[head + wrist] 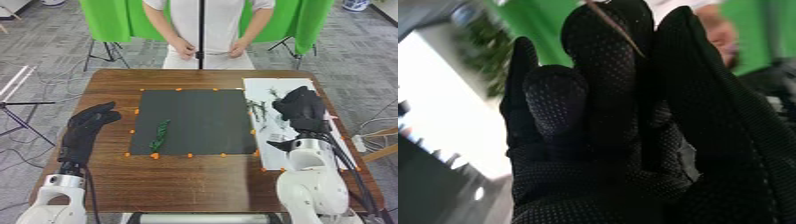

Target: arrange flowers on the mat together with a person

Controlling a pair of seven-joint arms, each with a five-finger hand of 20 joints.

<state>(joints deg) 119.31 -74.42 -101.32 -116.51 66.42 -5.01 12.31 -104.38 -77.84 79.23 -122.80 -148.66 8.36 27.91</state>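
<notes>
R hand, head view: palm down over the white sheet, right of the dark mat. Thumb juts toward the mat, apart from the rest. Hand approx. half open, fingers relaxed, w/ a slight bend.

Wrist view, same R hand: fingers long, lying close tog., one bent so its pad faces the cam. A thin brownish stem crosses at the fingertips; its end meets the black glove. I have hold of it.

L hand: above the table, left of the mat and apart from it. Open, fingers relaxed & reaching fwd., tips angled in toward the mat side. Nothing held that I can make out.

Task material: 1 green leafy sprig flat on the mat, left part, nr. the front edge; long axis runs front to back, far end tipped slightly to the right. More thin dark sprigs betw. the mat's right edge & my R hand, part of the branch it holds above the sheet; some overlap, exact no. unclear.

Layout: mat on brown wood, small orange markers spaced round its edges. Sheet alongside, partly hidden under R hand & forearm.
</notes>
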